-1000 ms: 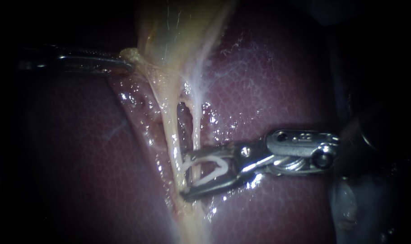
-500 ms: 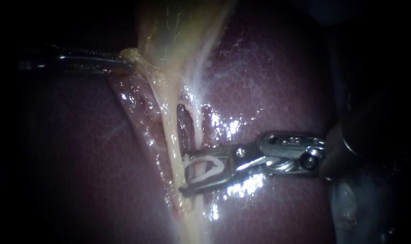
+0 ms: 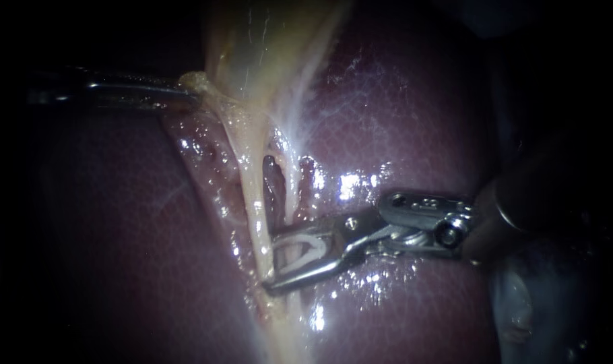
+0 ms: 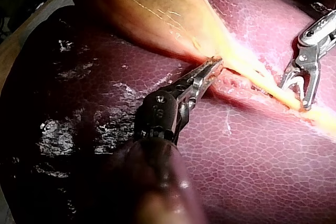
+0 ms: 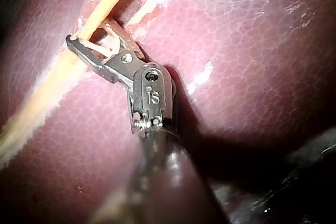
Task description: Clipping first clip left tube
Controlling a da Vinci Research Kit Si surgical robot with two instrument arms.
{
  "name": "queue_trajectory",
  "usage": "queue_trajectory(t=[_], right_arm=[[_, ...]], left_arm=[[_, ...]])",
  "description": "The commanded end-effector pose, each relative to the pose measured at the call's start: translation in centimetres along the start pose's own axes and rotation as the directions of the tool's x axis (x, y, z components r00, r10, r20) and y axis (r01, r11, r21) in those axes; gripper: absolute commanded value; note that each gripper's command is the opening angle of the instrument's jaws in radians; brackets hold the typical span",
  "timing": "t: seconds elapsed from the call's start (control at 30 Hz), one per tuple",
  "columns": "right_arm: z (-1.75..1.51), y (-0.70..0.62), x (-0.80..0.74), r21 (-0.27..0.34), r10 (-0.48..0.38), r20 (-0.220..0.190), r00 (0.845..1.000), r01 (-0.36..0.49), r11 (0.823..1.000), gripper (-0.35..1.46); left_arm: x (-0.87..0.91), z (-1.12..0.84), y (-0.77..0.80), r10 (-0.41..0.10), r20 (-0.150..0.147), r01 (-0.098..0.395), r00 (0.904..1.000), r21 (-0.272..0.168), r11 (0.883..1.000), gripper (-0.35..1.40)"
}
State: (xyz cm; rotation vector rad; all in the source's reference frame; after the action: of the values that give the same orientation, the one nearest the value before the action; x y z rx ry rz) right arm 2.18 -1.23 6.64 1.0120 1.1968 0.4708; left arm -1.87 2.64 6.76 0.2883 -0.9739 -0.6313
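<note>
My right tool [image 3: 269,261] holds a white clip [image 3: 303,263]. Its jaws stand apart in a narrow V, and one leg of the clip lies along the inside of each jaw. The left tube [image 3: 256,202], the thicker yellow strand, crosses the mouth of that V right at the jaw tips. One tip rests against the tube's side and the other reaches just past it. The thinner, paler right tube [image 3: 294,195] shows through the gap further back, between the tips and the bend of the clip. I cannot tell whether it lies inside the jaws or behind them.

From the wrist of my right tool [image 5: 89,31], the same yellow tube [image 5: 47,95] runs between the two tips and away beside the tool. Wet red liver [image 5: 241,56] lies beneath the tool.

My left tool [image 3: 192,94] is well apart from the right one, further up the strand. Its jaws are closed on a fold at the edge of the gallbladder [image 3: 266,40], where it narrows toward the tubes. From its own wrist, the left tool [image 4: 215,65] pinches that pale edge, and the right tool [image 4: 295,95] ahead of it straddles the yellow strand.
</note>
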Motion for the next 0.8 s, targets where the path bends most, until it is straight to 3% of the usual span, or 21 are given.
queue_trajectory(t=[0.03, 0.4, 0.8], right_arm=[[0.01, 0.00, 0.01, 0.011, 0.006, -0.006, 1.000, -0.006, 1.000, 0.49], [0.16, -0.10, 0.06, 0.131, 0.043, -0.064, 0.997, -0.034, 0.991, 0.49], [0.27, -0.54, 0.31, 0.160, 0.054, -0.076, 0.996, -0.042, 0.986, 0.49]], left_arm=[[0.00, 0.01, 0.00, 0.000, 0.000, 0.000, 1.0000, -0.001, 1.000, -0.35], [0.00, 0.01, 0.00, 0.000, 0.000, 0.000, 1.0000, -0.001, 1.000, -0.35], [0.00, 0.01, 0.01, 0.000, 0.000, 0.000, 1.0000, -0.001, 1.000, -0.35]])
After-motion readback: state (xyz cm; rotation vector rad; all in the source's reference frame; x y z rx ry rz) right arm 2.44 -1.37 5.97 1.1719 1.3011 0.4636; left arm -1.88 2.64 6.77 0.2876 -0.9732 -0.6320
